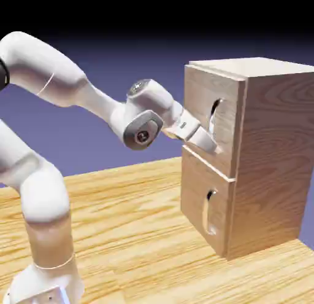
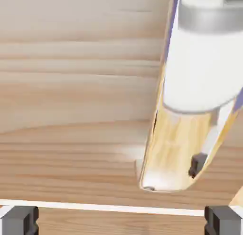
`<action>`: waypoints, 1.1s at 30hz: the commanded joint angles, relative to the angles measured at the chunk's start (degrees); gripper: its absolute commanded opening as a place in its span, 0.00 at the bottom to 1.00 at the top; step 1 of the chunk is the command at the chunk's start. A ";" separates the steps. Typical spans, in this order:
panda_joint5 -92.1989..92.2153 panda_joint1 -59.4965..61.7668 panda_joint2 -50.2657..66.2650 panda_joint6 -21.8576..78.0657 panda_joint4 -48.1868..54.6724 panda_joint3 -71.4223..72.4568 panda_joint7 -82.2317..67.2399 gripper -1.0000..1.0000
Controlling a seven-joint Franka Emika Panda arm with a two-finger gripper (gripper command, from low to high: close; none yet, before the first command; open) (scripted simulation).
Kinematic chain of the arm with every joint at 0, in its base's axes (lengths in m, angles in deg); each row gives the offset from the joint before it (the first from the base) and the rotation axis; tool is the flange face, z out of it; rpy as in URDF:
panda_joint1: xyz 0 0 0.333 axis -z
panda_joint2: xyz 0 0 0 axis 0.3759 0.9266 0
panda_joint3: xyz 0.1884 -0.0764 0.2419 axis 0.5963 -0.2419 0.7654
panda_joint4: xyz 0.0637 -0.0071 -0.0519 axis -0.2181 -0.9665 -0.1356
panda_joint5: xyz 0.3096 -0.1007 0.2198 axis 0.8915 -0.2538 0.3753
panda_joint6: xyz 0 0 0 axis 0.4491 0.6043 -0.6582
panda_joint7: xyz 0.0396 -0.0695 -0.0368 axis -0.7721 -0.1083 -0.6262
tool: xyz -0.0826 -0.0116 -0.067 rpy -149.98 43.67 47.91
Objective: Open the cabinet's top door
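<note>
Gripper: your gripper (image 2: 122, 220) stands wide open with nothing between its fingertips, low against the front of the top door (image 1: 198, 91)
Seam: in the hand view, the pale line (image 2: 104, 207) between the two doors runs across from fingertip to fingertip, so you are working at the door's bottom edge
Handle: the curved metal handle (image 1: 213, 112) lies above the gripper in the exterior view; in the hand view, its near end sits over the space between the tips and the rest leans toward the upper right
Long axis: the handle runs up and down the door, while your fingertips spread along the seam, across that axis, which suits a grip from its two sides
Mirror shine: the handle reflects so brightly that you can't fairly judge how far it stands out from the wood
Coming move: you likely need to go up the door, toward the handle's middle, before closing; closing here would probably miss the bar
Top door: it is the upper front panel of the cabinet (image 1: 270, 124), directly above the lower door (image 1: 192, 186), and it looks shut
Arm: you have just this one arm (image 1: 58, 69), reaching in from the exterior view's left
</note>
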 commanded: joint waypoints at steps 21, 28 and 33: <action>-52.33 -19.26 -12.57 12.22 11.46 -22.22 -9.17 0.50; -69.77 -23.34 -15.28 13.26 10.59 -26.74 -15.57 0.50; -82.23 -26.25 -17.21 14.00 9.97 -29.98 -20.14 0.50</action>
